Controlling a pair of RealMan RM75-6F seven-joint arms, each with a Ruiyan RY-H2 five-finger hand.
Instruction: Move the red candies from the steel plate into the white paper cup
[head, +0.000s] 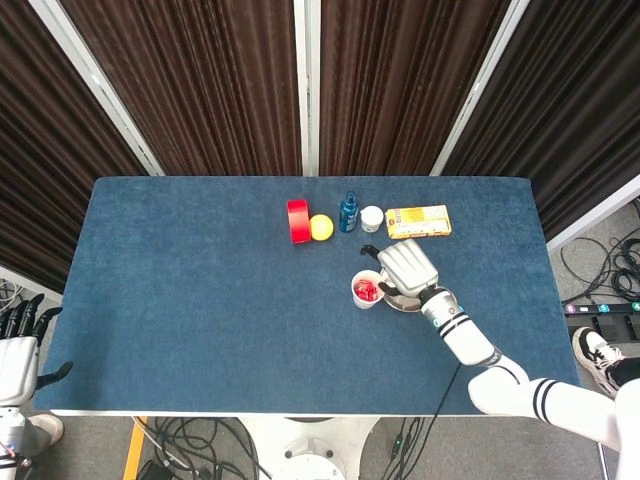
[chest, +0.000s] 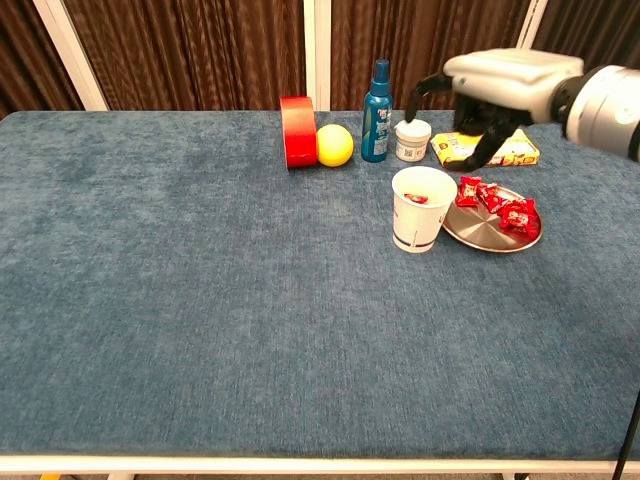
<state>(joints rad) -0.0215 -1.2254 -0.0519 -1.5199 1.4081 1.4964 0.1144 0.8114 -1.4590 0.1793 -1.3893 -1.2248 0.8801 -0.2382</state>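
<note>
Your right hand (chest: 490, 95) hangs released, fingers apart and empty, near the white paper cup (chest: 421, 208), because one crinkly red wrapped candy (chest: 416, 198) now lies inside while others (chest: 498, 204) wait on the round steel plate (chest: 480, 234) touching it, near the table's far edge.
</note>
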